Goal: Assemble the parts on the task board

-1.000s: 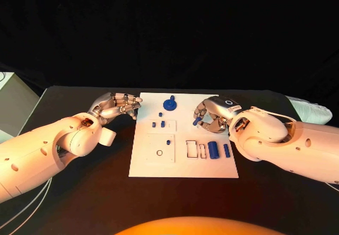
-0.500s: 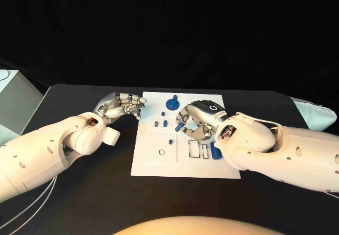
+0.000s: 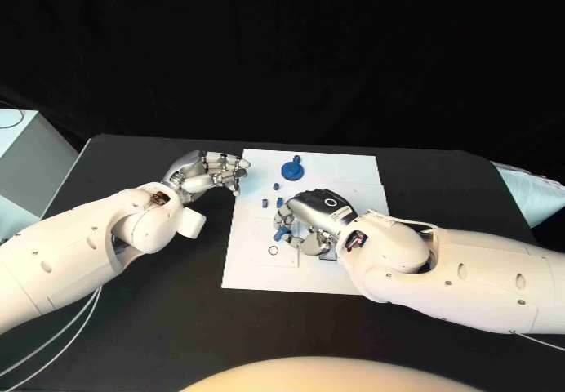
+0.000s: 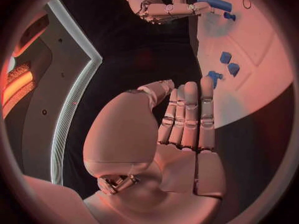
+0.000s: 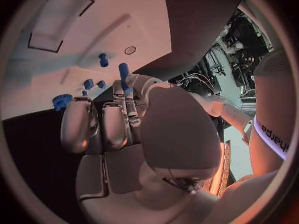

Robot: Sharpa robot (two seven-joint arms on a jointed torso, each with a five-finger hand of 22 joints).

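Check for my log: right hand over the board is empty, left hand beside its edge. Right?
No: the right wrist view shows the right hand holding a blue part over the task board; the left hand is beside its edge.

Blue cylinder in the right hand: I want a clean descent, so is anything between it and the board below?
Nothing visible does. The right hand holds the blue cylinder over a bare patch of the white task board. The nearest small blue peg stands off to one side, apart from it.
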